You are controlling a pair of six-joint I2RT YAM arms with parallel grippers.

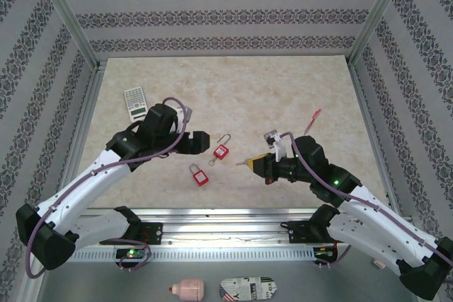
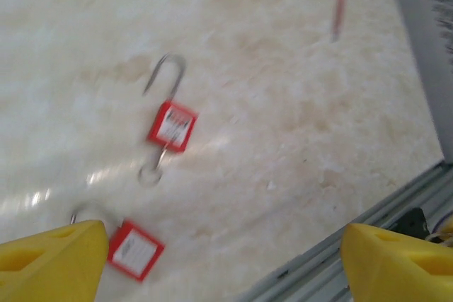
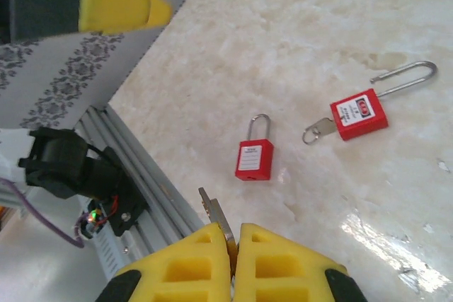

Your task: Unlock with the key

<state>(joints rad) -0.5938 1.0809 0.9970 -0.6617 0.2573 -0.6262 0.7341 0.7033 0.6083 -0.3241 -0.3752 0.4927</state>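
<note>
Beige marbled counter (image 1: pixel 233 90) under the left hand (image 1: pixel 204 139) and right hand (image 1: pixel 249 164), grey floral-striped wallpaper walls (image 1: pixel 212 12) beyond and beside them, silver aluminium rail (image 1: pixel 233 213) nearer than them, soft glare on the stone

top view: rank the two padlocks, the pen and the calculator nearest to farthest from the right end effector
From the right end effector, shut on a key:
1. Open padlock, just to its left.
2. Shut padlock, further left, towards the near edge.
3. Pen, to the right and further back.
4. Calculator, far left, towards the back.
</note>
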